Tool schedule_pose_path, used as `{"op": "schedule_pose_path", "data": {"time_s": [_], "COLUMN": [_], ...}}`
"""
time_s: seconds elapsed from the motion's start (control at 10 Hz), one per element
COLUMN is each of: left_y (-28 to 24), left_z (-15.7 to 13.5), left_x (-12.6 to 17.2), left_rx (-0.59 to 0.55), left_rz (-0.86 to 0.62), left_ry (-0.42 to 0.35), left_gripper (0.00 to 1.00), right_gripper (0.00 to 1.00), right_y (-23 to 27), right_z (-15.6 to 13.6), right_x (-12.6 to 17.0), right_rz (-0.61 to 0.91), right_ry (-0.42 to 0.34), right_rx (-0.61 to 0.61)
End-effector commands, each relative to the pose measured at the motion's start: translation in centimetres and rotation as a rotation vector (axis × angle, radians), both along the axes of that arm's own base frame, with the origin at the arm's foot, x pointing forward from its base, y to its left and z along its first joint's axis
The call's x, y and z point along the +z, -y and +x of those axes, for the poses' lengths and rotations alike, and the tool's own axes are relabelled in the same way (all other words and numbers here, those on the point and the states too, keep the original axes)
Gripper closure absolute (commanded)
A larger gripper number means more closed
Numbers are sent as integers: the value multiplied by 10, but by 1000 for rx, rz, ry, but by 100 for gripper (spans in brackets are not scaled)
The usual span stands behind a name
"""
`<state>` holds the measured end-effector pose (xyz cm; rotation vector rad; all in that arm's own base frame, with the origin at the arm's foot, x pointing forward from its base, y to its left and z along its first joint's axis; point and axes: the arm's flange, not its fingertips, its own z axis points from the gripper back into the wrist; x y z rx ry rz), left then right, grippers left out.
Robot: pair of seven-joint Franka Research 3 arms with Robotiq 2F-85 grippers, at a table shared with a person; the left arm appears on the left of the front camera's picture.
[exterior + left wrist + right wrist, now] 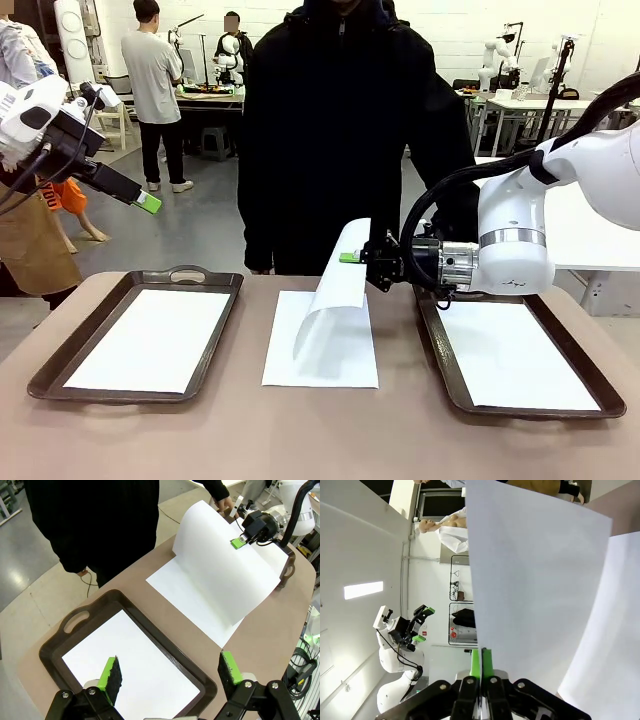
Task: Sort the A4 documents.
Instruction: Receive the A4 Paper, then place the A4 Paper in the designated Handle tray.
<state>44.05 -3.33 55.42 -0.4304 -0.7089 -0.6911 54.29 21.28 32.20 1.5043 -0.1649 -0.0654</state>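
Observation:
My right gripper [350,257] is shut on the edge of one A4 sheet [335,290], which it holds curled up off the stack of white sheets [320,355] lying on the table between the trays. From the right wrist, the pinched sheet [535,580] rises from the closed fingertips [481,662]. My left gripper [148,203] hangs high at the left. It is open [170,675] above the left tray [75,625], which holds a white sheet [135,670]. The left wrist view shows the lifted sheet [225,575] and the right gripper [240,541] beyond.
A dark right tray [600,400] holds a white sheet [510,355]. The left tray [60,365] also holds one [150,340]. A person in black [340,140] stands at the table's far edge, a hand [222,502] near the right tray.

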Motion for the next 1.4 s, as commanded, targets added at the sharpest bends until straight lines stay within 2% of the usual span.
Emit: {"op": "schedule_pose_path", "data": {"time_s": [0.0,0.9,1.1,1.3], "left_y": [0,0,0,0], "left_z": [-1,-1,-1,-1], "left_x": [0,0,0,0], "left_rx": [-3,-3,-3,-3], "left_rz": [9,9,9,9], "left_ry": [4,4,4,4], "left_gripper": [0,0,0,0], "right_gripper": [100,99,99,99], "right_y": [-1,0,66,119], "right_z": [0,0,-11,-19], "right_x": [-1,0,28,58], "right_rz": [13,0,34,39], "right_ry": [-12,0,-10,25], "right_rx": [-20,0,80,82]}}
